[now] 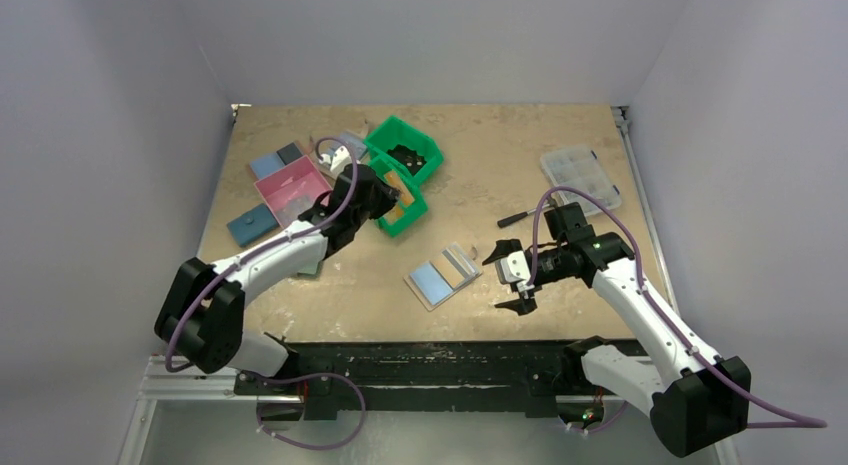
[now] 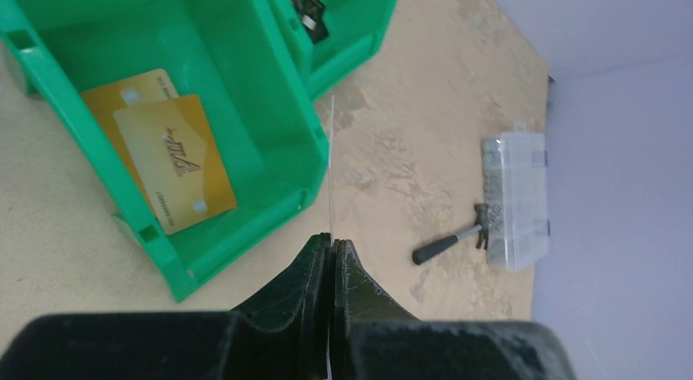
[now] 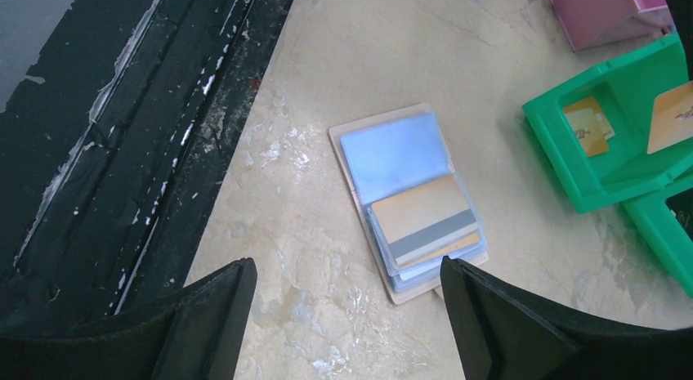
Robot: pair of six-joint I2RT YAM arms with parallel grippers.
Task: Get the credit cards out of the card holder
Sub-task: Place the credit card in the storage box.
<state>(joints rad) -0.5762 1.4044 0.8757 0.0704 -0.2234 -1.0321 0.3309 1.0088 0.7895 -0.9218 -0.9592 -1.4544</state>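
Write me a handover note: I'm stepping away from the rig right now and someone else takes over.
Left gripper: shut on a credit card, held at the green bin's rim.
Right gripper: open, above the card holder, holding nothing.
Card holder: lying open on the table.
Done: two gold cards lie in the bin.
Left: drop the held card; at least one striped card sits in the holder.

The credit card in the left gripper is showing the left wrist camera only its thin edge. In the green bin, one gold card is lying half covered by another gold card. In the card holder, stacked cards are overlapping, hiding their count. The pink box is running off the right wrist picture's top edge.
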